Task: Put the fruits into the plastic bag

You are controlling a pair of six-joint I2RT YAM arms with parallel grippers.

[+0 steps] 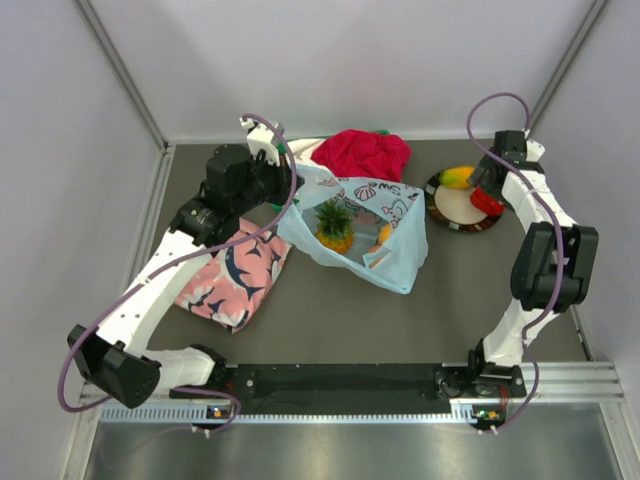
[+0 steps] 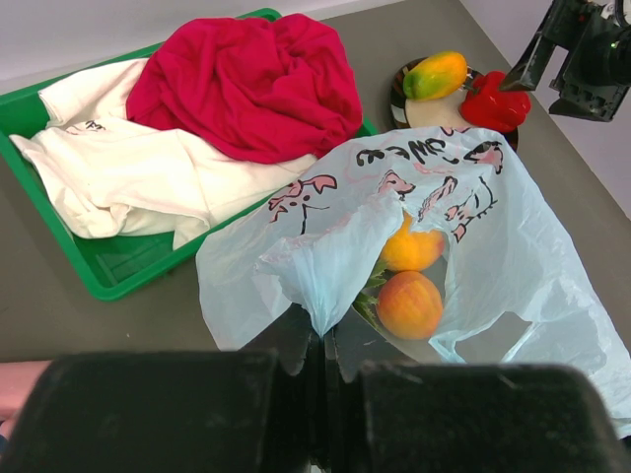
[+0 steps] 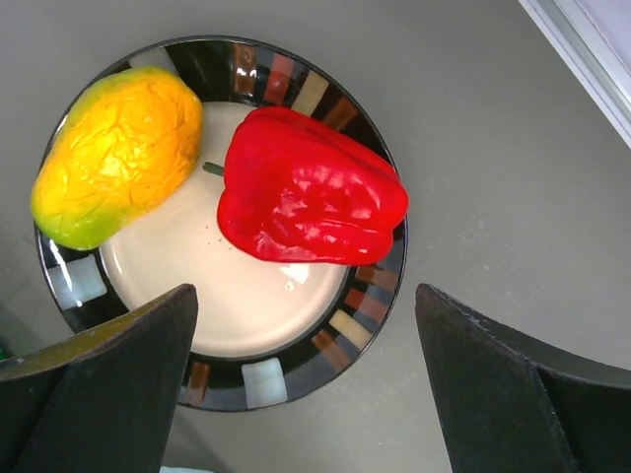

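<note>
With the left hand (image 2: 321,343) pinching up the rim of the thin light-blue printed plastic bag (image 2: 493,246), the right hand (image 3: 304,296), spread above the dark-rimmed plate (image 3: 367,317), should drop squarely over the glossy red pepper-like fruit (image 3: 311,202) lying there, clear of the neighbouring yellow-orange mango (image 3: 118,153).

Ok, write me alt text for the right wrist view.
A red pepper and a yellow-green mango lie side by side on a dark-rimmed plate, seen from above on a grey table. The right gripper hangs open over them, its dark fingers in the bottom corners.
</note>
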